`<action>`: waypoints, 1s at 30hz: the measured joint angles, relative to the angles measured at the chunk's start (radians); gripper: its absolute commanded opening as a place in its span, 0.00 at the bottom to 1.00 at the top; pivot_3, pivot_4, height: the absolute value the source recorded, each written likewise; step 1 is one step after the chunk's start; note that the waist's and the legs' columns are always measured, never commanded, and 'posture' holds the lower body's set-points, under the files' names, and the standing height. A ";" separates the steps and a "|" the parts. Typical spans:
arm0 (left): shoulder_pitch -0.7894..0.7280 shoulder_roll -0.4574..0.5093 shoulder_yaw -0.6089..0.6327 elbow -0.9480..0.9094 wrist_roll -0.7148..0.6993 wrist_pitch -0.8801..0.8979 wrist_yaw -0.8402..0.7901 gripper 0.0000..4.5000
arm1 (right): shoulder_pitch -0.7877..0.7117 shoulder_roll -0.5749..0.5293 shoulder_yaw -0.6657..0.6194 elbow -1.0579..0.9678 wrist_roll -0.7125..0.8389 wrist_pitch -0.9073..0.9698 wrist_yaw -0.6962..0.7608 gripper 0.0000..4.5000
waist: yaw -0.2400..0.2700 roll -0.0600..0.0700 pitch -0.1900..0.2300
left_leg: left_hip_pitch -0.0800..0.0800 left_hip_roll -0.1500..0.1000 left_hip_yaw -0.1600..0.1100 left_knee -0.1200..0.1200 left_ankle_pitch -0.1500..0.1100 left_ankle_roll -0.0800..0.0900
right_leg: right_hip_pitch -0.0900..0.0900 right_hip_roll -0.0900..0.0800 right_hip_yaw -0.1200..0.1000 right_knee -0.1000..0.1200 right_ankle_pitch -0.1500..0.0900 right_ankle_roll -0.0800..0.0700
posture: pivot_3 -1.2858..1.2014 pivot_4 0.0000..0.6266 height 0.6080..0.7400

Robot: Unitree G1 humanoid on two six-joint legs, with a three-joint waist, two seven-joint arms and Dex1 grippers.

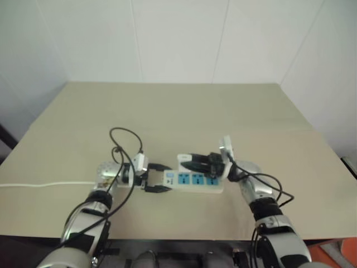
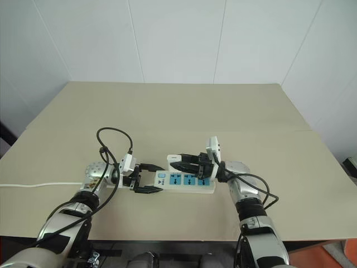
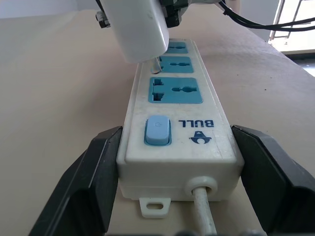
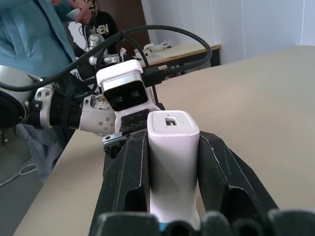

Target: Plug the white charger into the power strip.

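right claw (image 4: pixel 173 162) clamps white charger (image 4: pixel 173 162); left claw (image 3: pixel 162 172) straddles power strip (image 3: pixel 177 142).

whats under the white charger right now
The power strip lies under the white charger: a metal prong is still above the strip, not in any socket.

Even, diffuse indoor light; soft shadows beneath the power strip (image 3: pixel 177 142); background beyond the right gripper (image 4: pixel 173 162) slightly out of focus.
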State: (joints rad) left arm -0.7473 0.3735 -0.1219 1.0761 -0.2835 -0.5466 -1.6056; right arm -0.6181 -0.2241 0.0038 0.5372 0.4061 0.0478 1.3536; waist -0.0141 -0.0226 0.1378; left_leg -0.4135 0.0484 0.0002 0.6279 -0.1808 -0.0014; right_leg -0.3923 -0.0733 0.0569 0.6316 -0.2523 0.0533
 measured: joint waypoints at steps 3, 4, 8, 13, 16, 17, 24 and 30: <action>0.002 0.000 0.000 -0.005 -0.001 0.012 0.000 0.71 | -0.004 0.000 0.000 0.030 -0.002 -0.021 0.006 0.25 | 0.000 0.000 0.000 | 0.000 0.000 0.000 0.000 0.000 0.000 | 0.000 0.000 0.000 0.000 0.000 0.000 | 0.52 0.24 1.00; 0.003 0.000 0.000 -0.008 -0.002 0.022 0.000 0.71 | -0.004 0.000 0.001 0.037 -0.003 -0.027 0.010 0.25 | 0.000 0.000 0.000 | 0.000 0.000 0.000 0.000 0.000 0.000 | 0.000 0.000 0.000 0.000 0.000 0.000 | 0.52 0.24 1.00; 0.003 0.004 -0.007 -0.014 -0.010 0.047 0.000 0.71 | -0.004 0.000 0.004 0.056 -0.012 -0.048 0.020 0.25 | -0.001 0.000 0.000 | 0.000 0.000 0.000 0.000 0.000 0.000 | 0.000 0.000 0.000 0.000 0.000 0.000 | 0.52 0.24 1.00; 0.003 0.010 -0.023 -0.019 -0.017 0.071 0.001 0.71 | -0.004 0.007 0.008 0.065 -0.020 -0.071 0.019 0.25 | -0.001 0.000 0.000 | 0.000 0.000 0.000 0.000 0.000 0.000 | 0.000 0.000 0.000 0.000 0.000 0.000 | 0.52 0.24 1.00; 0.003 0.011 -0.030 -0.021 -0.021 0.074 0.001 0.71 | -0.003 0.016 0.009 0.084 -0.030 -0.084 0.018 0.25 | -0.001 0.000 0.000 | 0.000 0.000 0.000 0.000 0.000 0.000 | 0.000 0.000 0.000 0.000 0.000 0.000 | 0.52 0.24 1.00; 0.003 0.011 -0.032 -0.021 -0.021 0.075 0.001 0.71 | -0.003 0.019 0.009 0.089 -0.031 -0.086 0.019 0.25 | -0.001 0.000 0.000 | 0.000 0.000 0.000 0.000 0.000 0.000 | 0.000 0.000 0.000 0.000 0.000 0.000 | 0.52 0.24 1.00; 0.003 0.014 -0.034 -0.021 -0.022 0.075 0.002 0.71 | 0.001 0.024 0.009 0.106 -0.033 -0.107 0.019 0.25 | -0.001 0.000 0.000 | 0.001 0.000 0.000 0.000 0.000 0.000 | 0.000 0.000 0.000 0.000 0.000 0.000 | 0.52 0.24 1.00; 0.004 0.014 -0.035 -0.021 -0.022 0.075 0.004 0.71 | -0.006 0.022 0.009 0.131 -0.037 -0.135 0.033 0.25 | -0.001 0.000 0.000 | 0.004 0.000 0.000 0.000 0.000 0.000 | 0.003 0.000 0.000 0.000 0.000 0.000 | 0.52 0.24 1.00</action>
State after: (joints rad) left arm -0.7432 0.3874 -0.1567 1.0554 -0.3051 -0.4712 -1.6011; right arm -0.6242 -0.2018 0.0130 0.6682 0.3694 -0.0867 1.3862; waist -0.0155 -0.0224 0.1379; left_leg -0.4098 0.0485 0.0002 0.6274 -0.1809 -0.0015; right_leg -0.3892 -0.0733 0.0569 0.6314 -0.2524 0.0532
